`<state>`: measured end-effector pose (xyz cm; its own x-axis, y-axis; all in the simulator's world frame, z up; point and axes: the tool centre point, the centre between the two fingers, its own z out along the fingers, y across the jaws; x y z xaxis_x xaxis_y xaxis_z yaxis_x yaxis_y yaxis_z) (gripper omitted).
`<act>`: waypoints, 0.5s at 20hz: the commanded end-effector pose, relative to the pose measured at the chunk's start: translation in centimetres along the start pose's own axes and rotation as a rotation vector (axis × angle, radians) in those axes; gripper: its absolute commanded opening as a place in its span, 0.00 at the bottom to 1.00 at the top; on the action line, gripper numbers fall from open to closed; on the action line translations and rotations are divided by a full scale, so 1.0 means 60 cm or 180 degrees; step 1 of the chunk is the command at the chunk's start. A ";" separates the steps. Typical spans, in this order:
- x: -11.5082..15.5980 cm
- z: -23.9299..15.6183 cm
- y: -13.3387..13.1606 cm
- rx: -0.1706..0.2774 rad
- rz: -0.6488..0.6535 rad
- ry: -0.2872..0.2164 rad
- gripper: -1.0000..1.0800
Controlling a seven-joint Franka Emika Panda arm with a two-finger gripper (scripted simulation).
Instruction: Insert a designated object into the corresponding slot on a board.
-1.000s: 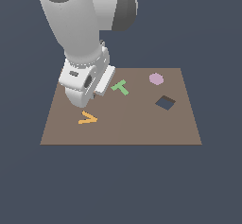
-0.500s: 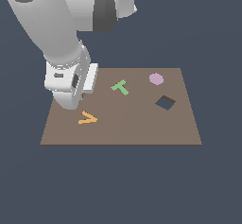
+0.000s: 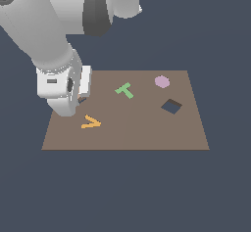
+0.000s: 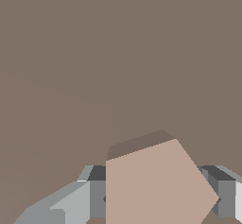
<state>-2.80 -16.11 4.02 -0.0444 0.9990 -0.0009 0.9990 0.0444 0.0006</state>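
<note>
Pentagon piece (image 4: 156, 185) between gripper (image 4: 156, 197) fingers, no markings.

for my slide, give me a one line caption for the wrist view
Gripper holding the pinkish-tan pentagon piece just above the brown board.

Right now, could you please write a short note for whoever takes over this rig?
Gripper: shut on the pinkish-tan pentagon piece, fingers flanking both of its sides.
Position: low over the exterior view's left part of the board.
Slot: a small dark spot beside the gripper looks like the pentagon cutout, but it is mostly hidden.
Done: piece grasped.
Left: line it up with the pentagon slot, not the diamond cutout, lower it in and release.
</note>
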 end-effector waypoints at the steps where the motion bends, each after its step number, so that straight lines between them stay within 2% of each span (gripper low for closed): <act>1: -0.006 -0.001 0.003 -0.0001 -0.0076 0.0000 0.00; 10: -0.010 -0.001 0.007 -0.0001 -0.0131 0.0000 0.00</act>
<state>-2.41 -16.74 4.04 -0.0856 0.9963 -0.0009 0.9963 0.0856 0.0003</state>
